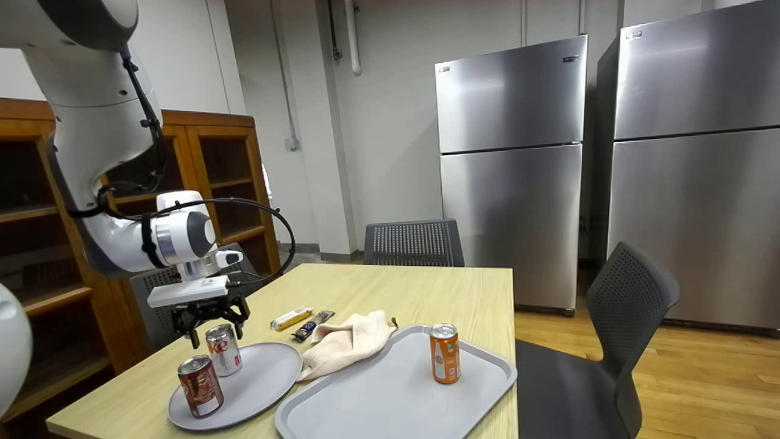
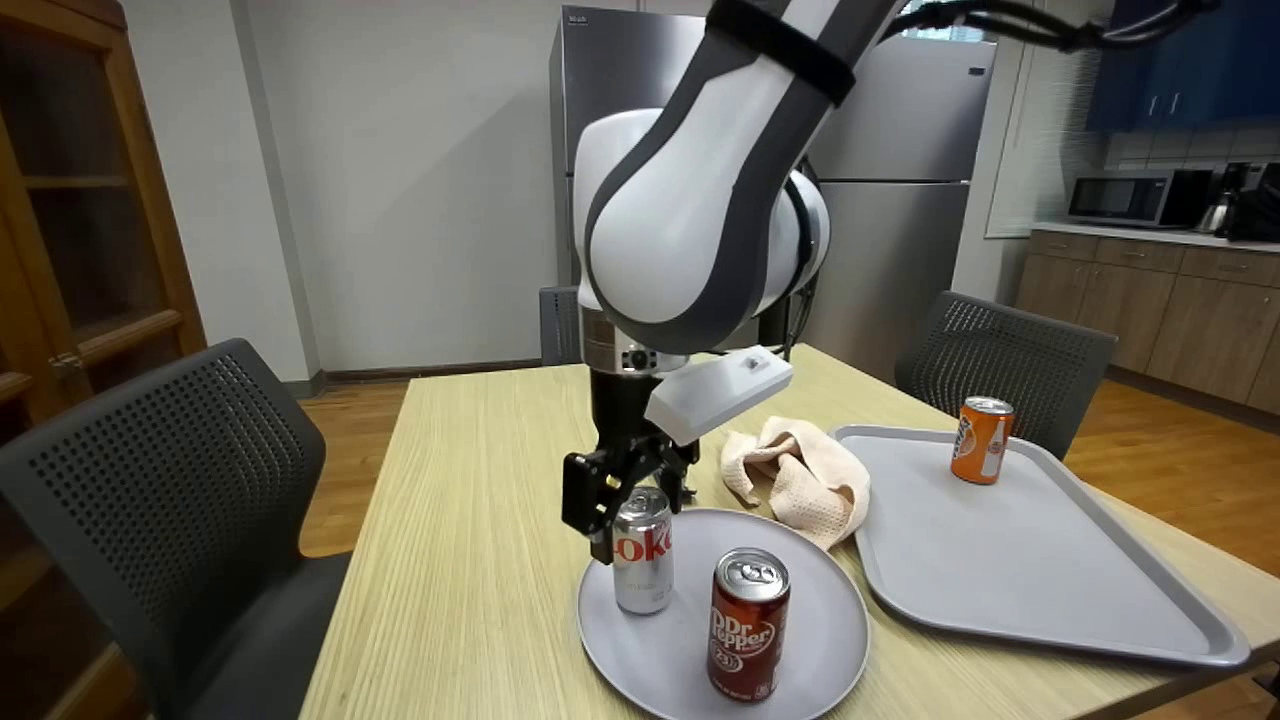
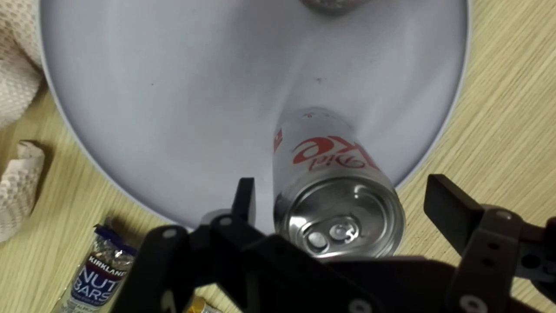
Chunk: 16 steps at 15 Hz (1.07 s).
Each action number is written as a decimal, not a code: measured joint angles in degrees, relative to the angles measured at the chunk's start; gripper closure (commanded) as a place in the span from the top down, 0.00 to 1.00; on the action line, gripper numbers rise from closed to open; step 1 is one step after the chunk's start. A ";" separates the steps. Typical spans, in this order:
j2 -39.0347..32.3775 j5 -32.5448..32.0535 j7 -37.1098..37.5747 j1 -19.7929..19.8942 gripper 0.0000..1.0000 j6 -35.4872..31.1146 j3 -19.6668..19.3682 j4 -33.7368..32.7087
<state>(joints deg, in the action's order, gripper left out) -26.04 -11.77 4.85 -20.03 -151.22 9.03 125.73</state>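
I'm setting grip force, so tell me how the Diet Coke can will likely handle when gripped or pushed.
The Diet Coke can may be slippery: its metal looks smooth and shiny. Standing upright and taller than wide, it could tip on the plate if pushed near its top. Its round side suggests it would probably roll once toppled.

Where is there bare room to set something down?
Bare: the tray between the towel and the orange can, and the table between the yellow bar and far chair. Crowded: the plate, where the open hand straddles the silver can near the red can. The towel lies between plate and tray.
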 measured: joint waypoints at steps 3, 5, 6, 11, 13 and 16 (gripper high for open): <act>-1.27 0.00 -0.02 0.00 0.74 0.63 -0.06 -1.48; -1.85 0.00 -0.07 0.00 0.58 0.90 -0.06 -2.17; -2.00 0.00 -0.07 0.00 0.49 1.00 -0.06 -2.38; -2.04 0.00 -0.08 0.00 0.38 1.07 -0.09 -2.61; -1.81 0.00 -0.08 0.00 0.38 1.06 -0.30 -2.61; -0.47 0.00 -0.08 0.03 0.38 0.96 -1.29 -2.60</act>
<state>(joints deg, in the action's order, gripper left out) -26.51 -11.77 4.77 -20.00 -150.27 7.74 123.13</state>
